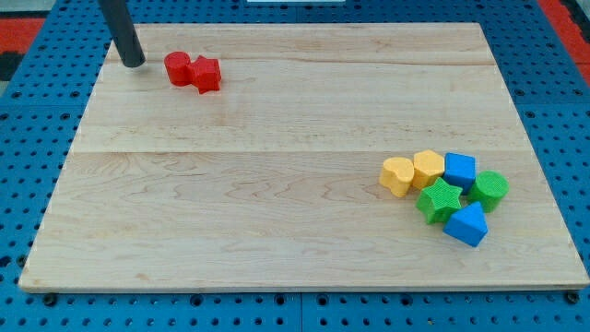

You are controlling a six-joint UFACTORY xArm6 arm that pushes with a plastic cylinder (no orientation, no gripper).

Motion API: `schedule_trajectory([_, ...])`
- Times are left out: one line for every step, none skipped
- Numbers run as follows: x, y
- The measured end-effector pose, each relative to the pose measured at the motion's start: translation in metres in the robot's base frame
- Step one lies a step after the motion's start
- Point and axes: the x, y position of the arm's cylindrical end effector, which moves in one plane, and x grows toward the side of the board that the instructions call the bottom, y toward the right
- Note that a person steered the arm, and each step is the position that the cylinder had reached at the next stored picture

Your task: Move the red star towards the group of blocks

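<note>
Two red blocks touch each other at the view's top left: a rounded red block (178, 68) on the left and the red star (206, 74) on the right. My tip (134, 63) rests on the board just left of the rounded red block, a small gap apart. The group of blocks sits at the view's right: a yellow heart (397, 174), a yellow block (428, 168), a blue block (459, 170), a green block (489, 189), a green star (439, 200) and a blue block (466, 224).
The wooden board (277, 184) lies on a blue perforated table (28, 148). The board's top-left corner is close behind my tip.
</note>
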Motion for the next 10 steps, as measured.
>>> schedule_trajectory([-0.001, 0.028])
schedule_trajectory([0.001, 0.041])
schedule_trajectory([0.002, 0.049])
schedule_trajectory([0.002, 0.061])
schedule_trajectory([0.006, 0.074])
schedule_trajectory([0.015, 0.083])
schedule_trajectory([0.025, 0.097])
schedule_trajectory([0.039, 0.119])
schedule_trajectory([0.054, 0.147])
schedule_trajectory([0.066, 0.188])
